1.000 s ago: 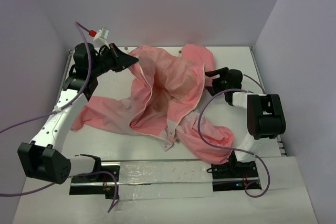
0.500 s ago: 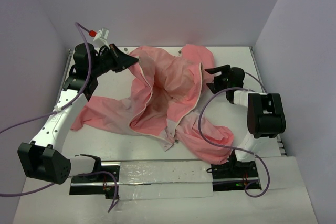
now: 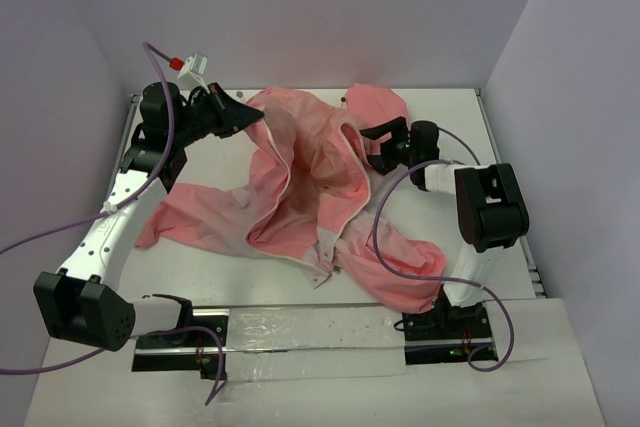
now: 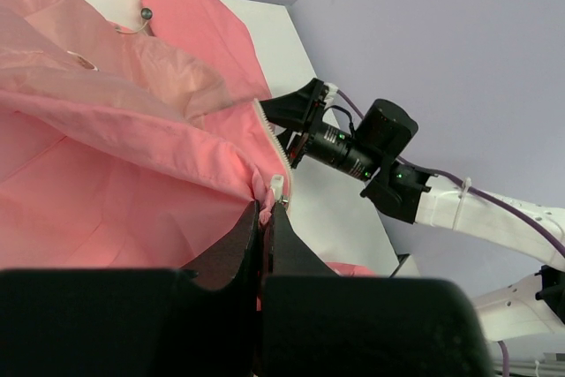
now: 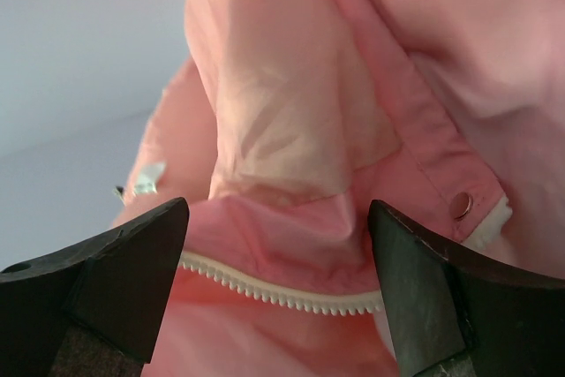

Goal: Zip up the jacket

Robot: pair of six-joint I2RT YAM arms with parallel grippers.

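- While the salmon-pink jacket (image 3: 310, 187) lies crumpled across the middle of the table (image 3: 455, 107), its front gapes wide open and the paler lining shows, so no zipping looks done.
- Left gripper (image 4: 265, 211), at the far left, is clenched on one front edge of the jacket, pinching the fabric and holding that edge up off the surface.
- Right gripper (image 5: 278, 245) has its jaws spread wide, a finger on each side of another front edge, where white zipper teeth (image 5: 274, 293) run between them. It grasps nothing.
- Remaining, as I judge it: seize that edge, bring both zipper halves together, engage the slider, and draw it along.
- Plain white tabletop, with pale lilac walls (image 3: 300, 7) enclosing it on three sides. Purple cables (image 3: 385, 237) trail from both arms.
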